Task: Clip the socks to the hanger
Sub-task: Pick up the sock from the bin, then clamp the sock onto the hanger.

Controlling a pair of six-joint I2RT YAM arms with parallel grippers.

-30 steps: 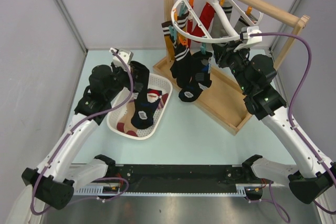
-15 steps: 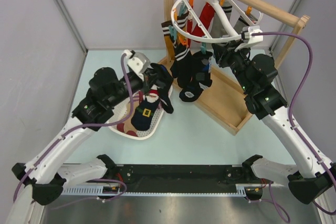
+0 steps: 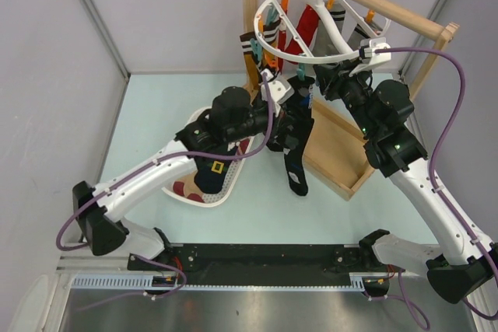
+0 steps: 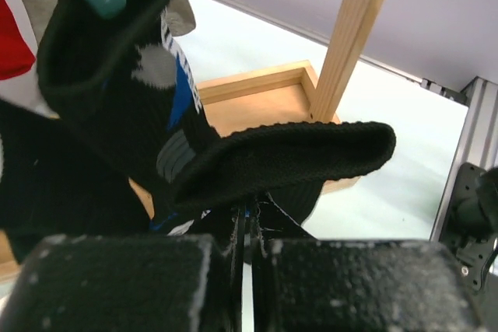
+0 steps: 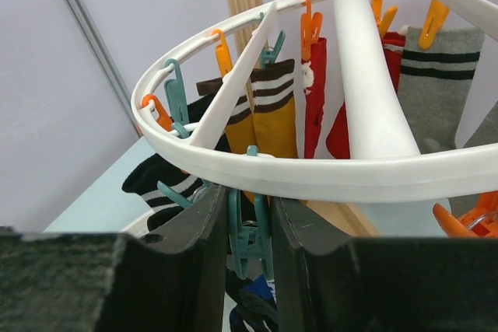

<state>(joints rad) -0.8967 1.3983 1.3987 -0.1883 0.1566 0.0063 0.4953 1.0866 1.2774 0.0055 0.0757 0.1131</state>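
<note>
l arm (image 3: 156, 170) far out, sock (image 3: 295, 167) in jaws

The pale blue-green flat counter (image 3: 148, 114) is carrying a white perforated plastic basket (image 3: 201, 196) left of centre. Near it on the right, the shallow wooden tray base (image 3: 336, 167) of an upright wooden rail frame is sitting at an angle.

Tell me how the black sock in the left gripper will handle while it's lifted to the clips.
Likely floppy: the black sock droops straight down from the left gripper. Probably light, since a pinch at one edge carries it. Its cuff folds over, so it may sag away from a clip.
</note>
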